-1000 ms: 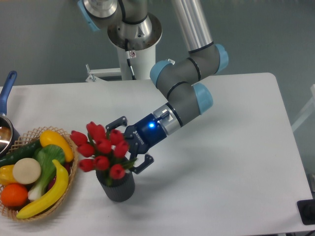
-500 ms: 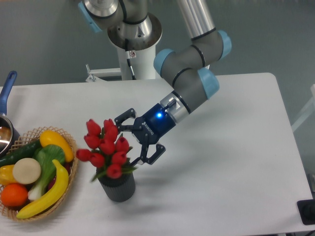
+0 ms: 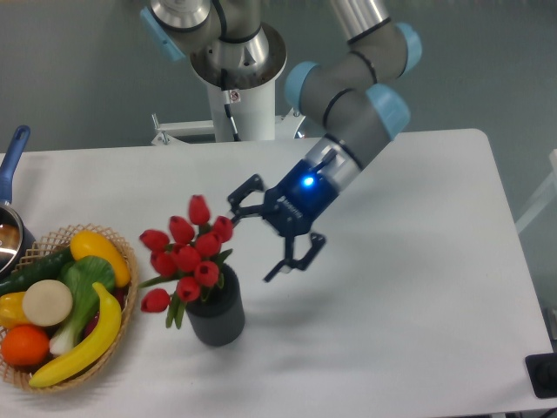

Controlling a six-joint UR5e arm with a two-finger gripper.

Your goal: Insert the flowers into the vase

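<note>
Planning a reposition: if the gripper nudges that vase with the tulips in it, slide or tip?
Probably tips: the vase is narrow and upright, and the flowers lean out to the left, top-heavy. It looks small and light, so a low push might slide it on the smooth table.

Plenty of bare counter point(image 3: 418, 287) is seen right of the vase point(image 3: 215, 315), so that side is wide open. The left side is crowded by the wicker basket point(image 3: 126, 305) heaped with toy fruit, sat near the vase. The vase mouth is blocked from above by the tulips point(image 3: 187, 257). The gripper point(image 3: 271, 231) is hung just right of the blooms, jaws spread, one finger still against them.
</note>
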